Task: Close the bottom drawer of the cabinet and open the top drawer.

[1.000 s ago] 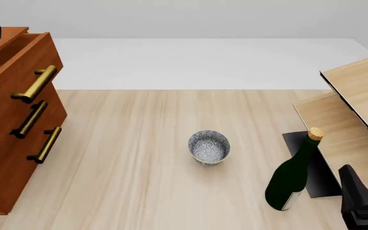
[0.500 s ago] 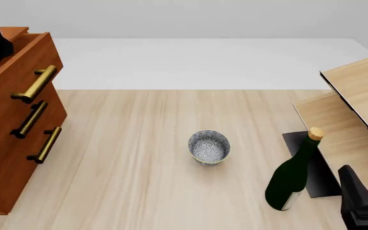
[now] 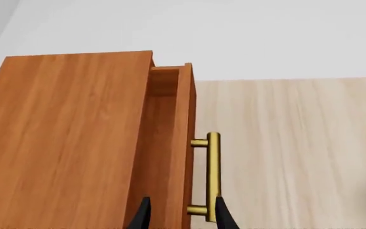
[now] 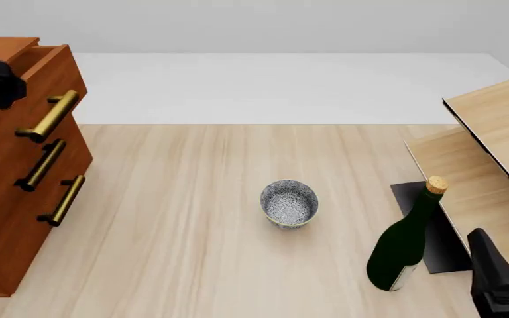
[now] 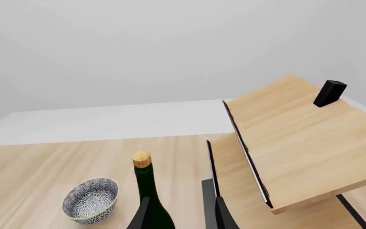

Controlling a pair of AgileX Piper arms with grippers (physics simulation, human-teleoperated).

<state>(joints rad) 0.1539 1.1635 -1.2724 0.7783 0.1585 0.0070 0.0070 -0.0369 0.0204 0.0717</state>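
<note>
top drawer (image 3: 170,143): already slid out a bit, bar handle (image 3: 213,176) runs lengthwise, right ahead of left gripper (image 3: 180,214)
left jaws: parted, holding nothing
right gripper (image 5: 180,214): far off, jaws parted too

Both arms matte black throughout, no markings, cables or screws visible. Left pincer (image 3: 179,217): two slim black fingers tapering to points. Right pincer (image 5: 179,214): same tapered black fingers; in the front view a blocky, angular black body.
</note>
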